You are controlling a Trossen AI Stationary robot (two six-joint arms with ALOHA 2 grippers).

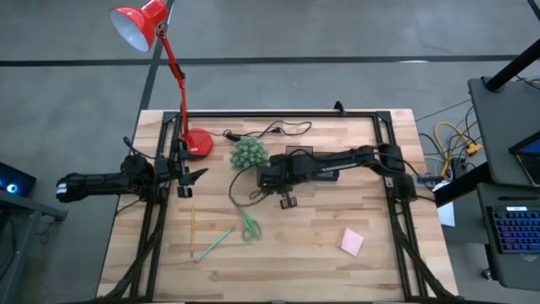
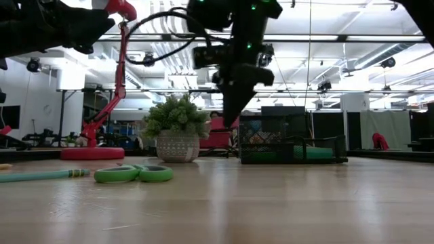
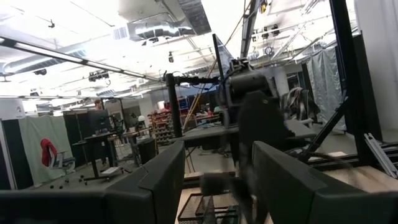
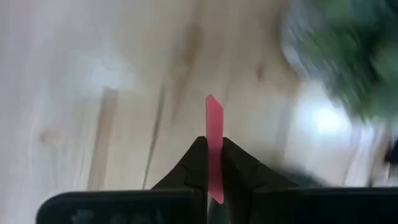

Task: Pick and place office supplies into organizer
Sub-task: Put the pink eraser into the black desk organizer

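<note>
My right gripper (image 1: 268, 179) hangs over the table's middle, between the green plant (image 1: 250, 154) and the black organizer (image 2: 291, 149), and is shut on a thin pink piece (image 4: 214, 124). In the low view it (image 2: 227, 120) points down, well above the table. My left gripper (image 1: 192, 175) is open and empty at the table's left, near the lamp base. Green-handled scissors (image 1: 248, 225), a yellow pencil (image 1: 192, 230), a light green pen (image 1: 215, 243) and a pink sticky-note pad (image 1: 351, 242) lie flat on the table. My right gripper pinches the thin pink piece between its two fingertips (image 4: 193, 163), seen edge-on. Its free end (image 4: 213, 106) sticks out past the tips. The fingers come from above, pointing down. The piece is lifted clear of the table.
A red desk lamp's round base (image 1: 199, 142) stands at the far left with a cable running right. The plant's white pot (image 2: 178, 146) stands beside the organizer. The right arm covers much of the organizer in the high view. Bare wood (image 1: 295, 253) lies at the near middle.
</note>
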